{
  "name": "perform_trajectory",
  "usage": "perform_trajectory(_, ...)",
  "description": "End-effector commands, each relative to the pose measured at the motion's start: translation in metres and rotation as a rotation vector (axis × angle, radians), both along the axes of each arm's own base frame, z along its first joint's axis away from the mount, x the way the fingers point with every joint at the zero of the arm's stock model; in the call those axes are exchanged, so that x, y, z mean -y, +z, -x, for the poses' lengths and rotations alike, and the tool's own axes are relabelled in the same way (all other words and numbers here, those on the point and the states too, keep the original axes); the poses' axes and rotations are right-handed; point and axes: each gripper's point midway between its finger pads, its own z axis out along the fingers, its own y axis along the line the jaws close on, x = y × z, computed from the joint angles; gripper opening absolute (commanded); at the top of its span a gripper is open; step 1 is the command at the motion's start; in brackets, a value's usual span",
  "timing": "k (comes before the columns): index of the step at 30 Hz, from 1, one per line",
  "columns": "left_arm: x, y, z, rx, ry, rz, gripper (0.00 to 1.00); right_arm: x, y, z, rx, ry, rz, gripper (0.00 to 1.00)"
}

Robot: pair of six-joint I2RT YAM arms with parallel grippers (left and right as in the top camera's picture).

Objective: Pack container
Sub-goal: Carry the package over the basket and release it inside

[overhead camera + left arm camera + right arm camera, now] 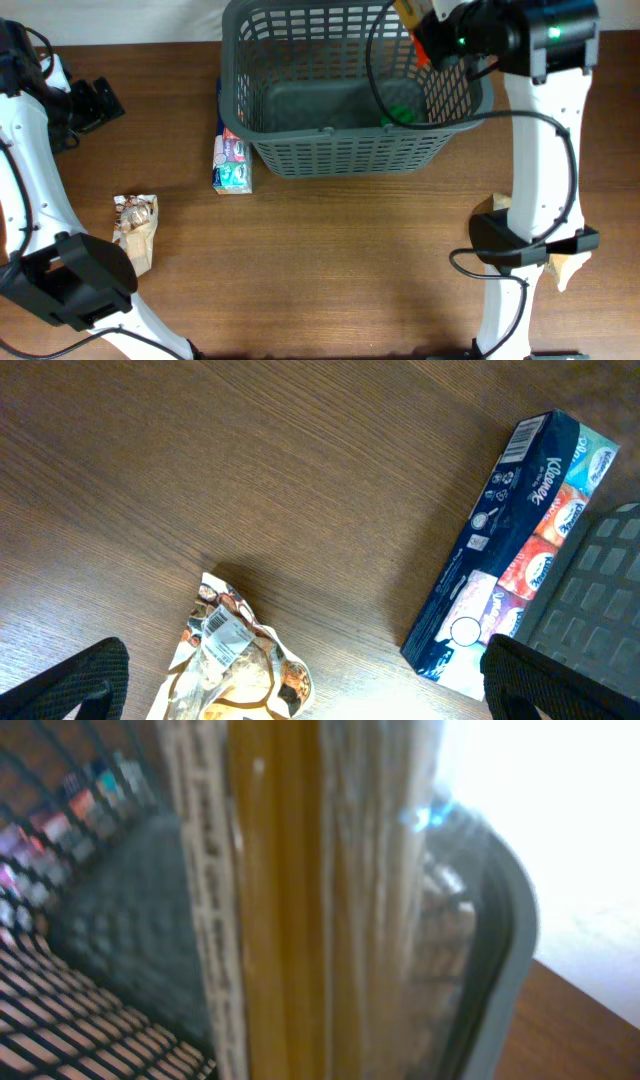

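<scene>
Overhead view: the right gripper (pixel 430 38), clamped on a yellow packet (pixel 408 12), hangs above the container (pixel 340 152) at the far side of the table (pixel 350 270), apparently to drop it in; left gripper (pixel 95 100) idles far left, jaws apart.

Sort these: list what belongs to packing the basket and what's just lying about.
Belongs: container; yellow pack held in the right claw above it; green item already inside.

Lying about, perhaps awaiting packing: tissue box beside the container; snack bag on the table; pale item partly hidden by the right arm.
</scene>
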Motion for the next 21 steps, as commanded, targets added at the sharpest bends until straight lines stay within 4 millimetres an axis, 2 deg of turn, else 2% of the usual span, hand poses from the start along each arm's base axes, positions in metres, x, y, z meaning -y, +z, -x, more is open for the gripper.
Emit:
perform_trajectory(1,-0.003,-0.004,-0.001,-0.011,-0.011,-0.011,0.99,0.003,0.011,0.002,0.048,0.053,0.035,0.04)
perform_trajectory(5,-0.003,-0.004,-0.001,-0.011,-0.011,-0.012,0.99,0.002,-0.016,-0.002,-0.031,0.055,0.049,0.04)
perform_trajectory(8,-0.003,-0.004,-0.001,-0.011,-0.011,-0.012,0.99,0.003,-0.030,-0.002,-0.067,0.076,0.072,0.04)
perform_trajectory(11,-0.003,-0.004,-0.001,-0.011,-0.011,-0.012,0.99,0.002,-0.038,-0.001,-0.090,0.086,0.077,0.04)
perform_trajectory(16,-0.003,-0.004,-0.001,-0.011,-0.011,-0.012,0.99,-0.012,-0.048,0.010,-0.112,0.252,0.092,0.04)
perform_trajectory(21,-0.003,-0.004,-0.001,-0.011,-0.011,-0.012,0.99,-0.015,-0.058,0.013,-0.130,0.320,0.116,0.04)
